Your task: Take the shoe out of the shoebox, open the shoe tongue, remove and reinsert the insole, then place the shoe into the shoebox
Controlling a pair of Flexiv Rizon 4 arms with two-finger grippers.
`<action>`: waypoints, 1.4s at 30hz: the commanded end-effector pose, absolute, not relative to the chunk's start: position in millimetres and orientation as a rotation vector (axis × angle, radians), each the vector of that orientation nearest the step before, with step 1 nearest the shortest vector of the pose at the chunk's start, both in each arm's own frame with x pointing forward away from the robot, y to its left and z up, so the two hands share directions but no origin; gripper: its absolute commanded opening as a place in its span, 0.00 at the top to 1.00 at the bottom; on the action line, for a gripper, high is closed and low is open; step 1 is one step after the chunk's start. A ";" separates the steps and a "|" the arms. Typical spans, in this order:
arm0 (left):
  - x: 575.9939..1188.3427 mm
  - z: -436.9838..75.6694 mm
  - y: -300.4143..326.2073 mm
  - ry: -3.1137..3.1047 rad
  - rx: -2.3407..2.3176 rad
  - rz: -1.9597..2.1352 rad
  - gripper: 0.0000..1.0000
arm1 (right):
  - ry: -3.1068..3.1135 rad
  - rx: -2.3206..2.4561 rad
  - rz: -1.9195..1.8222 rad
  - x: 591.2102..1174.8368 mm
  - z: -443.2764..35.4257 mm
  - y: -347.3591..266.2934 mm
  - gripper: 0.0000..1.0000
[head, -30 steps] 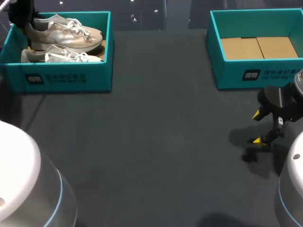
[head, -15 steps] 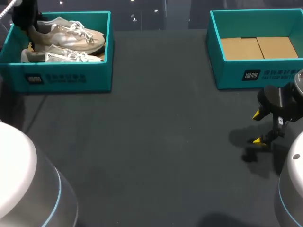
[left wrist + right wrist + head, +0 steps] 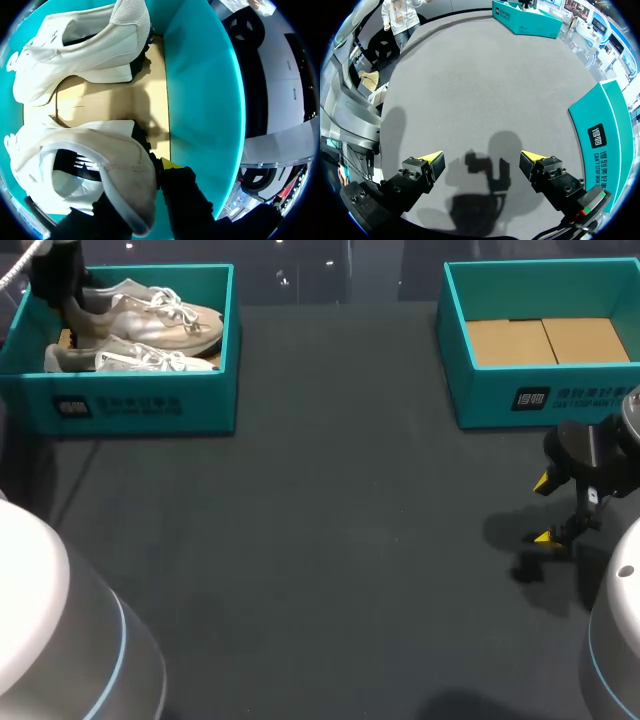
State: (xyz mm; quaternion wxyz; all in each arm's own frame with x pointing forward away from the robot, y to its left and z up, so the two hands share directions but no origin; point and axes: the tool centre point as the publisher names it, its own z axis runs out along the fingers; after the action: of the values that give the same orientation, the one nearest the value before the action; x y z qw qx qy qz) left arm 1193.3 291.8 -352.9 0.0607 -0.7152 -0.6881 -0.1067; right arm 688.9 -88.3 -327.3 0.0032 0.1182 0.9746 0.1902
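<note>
The dark grey surface (image 3: 350,540) carries two open boxes along its far edge. The left teal cardboard shoebox (image 3: 140,405) stands at the far left corner. The right teal cardboard shoebox (image 3: 480,390) stands at the far right, well apart from it, and shows only its brown cardboard floor (image 3: 545,340).

Inside the left box, two shoes lie side by side with their toes pointing right. The far pale beige lace-up shoe (image 3: 160,315) has its toe inside the box, next to the right wall. The near pale beige lace-up shoe (image 3: 130,360) lies low against the front wall.

In the left wrist view, the far shoe (image 3: 90,160) sits right at the left claw (image 3: 150,175), with its dark opening facing the camera. The near shoe (image 3: 85,55) lies farther ahead, and a strip of the box's brown floor (image 3: 110,100) shows between the two.

The left claw (image 3: 62,308) reaches into the far left corner of the left box, at the far shoe's heel. It is clamped on the heel collar, with one yellow-tipped finger (image 3: 169,163) against the outside of the heel and the other on the inner side of the collar.

The right claw (image 3: 543,510) hangs above bare surface at the near right, in front of the right box. In its own wrist view, the right claw (image 3: 482,160) has its fingers wide apart. It holds and touches nothing, and its shadow falls on the surface below.
</note>
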 end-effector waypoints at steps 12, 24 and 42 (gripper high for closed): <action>1198.4 -364.1 291.7 -2.098 -2.150 -0.320 0.69 | 3.053 0.371 0.593 687.0 -327.1 -88.3 0.00; 1194.9 -352.7 291.8 -2.149 -2.164 -0.294 0.27 | 3.053 0.371 0.593 687.0 -327.1 -88.3 0.00; 1129.7 -274.2 262.4 -2.183 -2.303 -0.234 0.00 | 3.053 0.371 0.593 687.0 -327.1 -88.3 0.00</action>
State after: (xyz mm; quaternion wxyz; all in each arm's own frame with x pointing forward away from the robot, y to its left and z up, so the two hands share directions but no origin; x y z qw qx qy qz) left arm 1174.8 265.6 -293.5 -0.0040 -0.7241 -0.6879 -0.0497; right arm 689.0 -88.3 -327.3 0.0032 0.1183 0.9746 0.1902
